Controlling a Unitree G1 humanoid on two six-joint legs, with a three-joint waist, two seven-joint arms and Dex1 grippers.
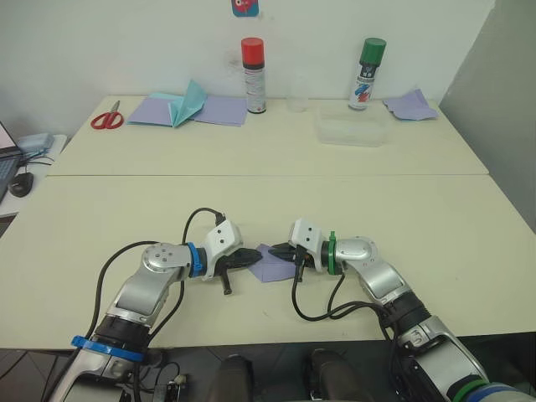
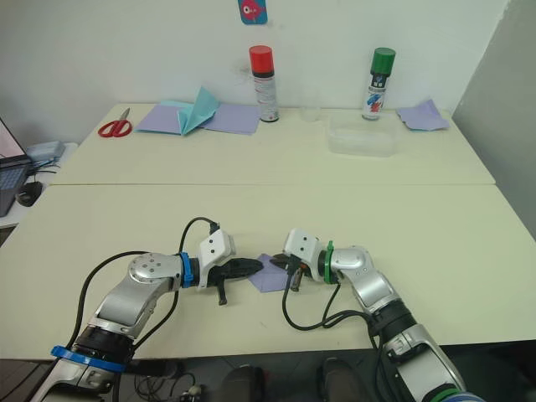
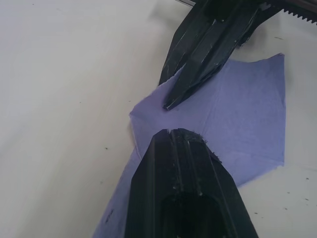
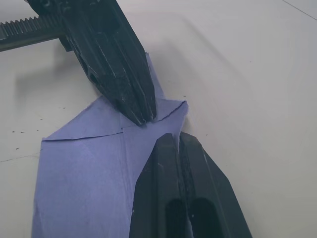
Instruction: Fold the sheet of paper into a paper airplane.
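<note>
The sheet of paper point(image 1: 273, 267) is lavender and lies flat near the front edge of the table, between my two arms. Its end nearest the grippers has corner flaps folded in to a blunt point point(image 4: 171, 106), with creases showing. My left gripper point(image 1: 256, 256) is shut, its tip resting on the paper's left end. My right gripper point(image 1: 275, 249) is shut too, its tip pinching the paper's edge point(image 3: 148, 106), nearly touching the left tip. In the wrist views the two tips face each other over the paper point(image 3: 242, 124). The paper airplane is still being folded.
At the back of the table stand a red-capped spray can point(image 1: 254, 75) and a green-capped one point(image 1: 366, 74). Red scissors point(image 1: 107, 120), a teal paper piece point(image 1: 188, 104) on lavender sheets point(image 1: 220, 110), a clear box point(image 1: 352, 130) and a lavender scrap point(image 1: 410, 105) lie there too.
</note>
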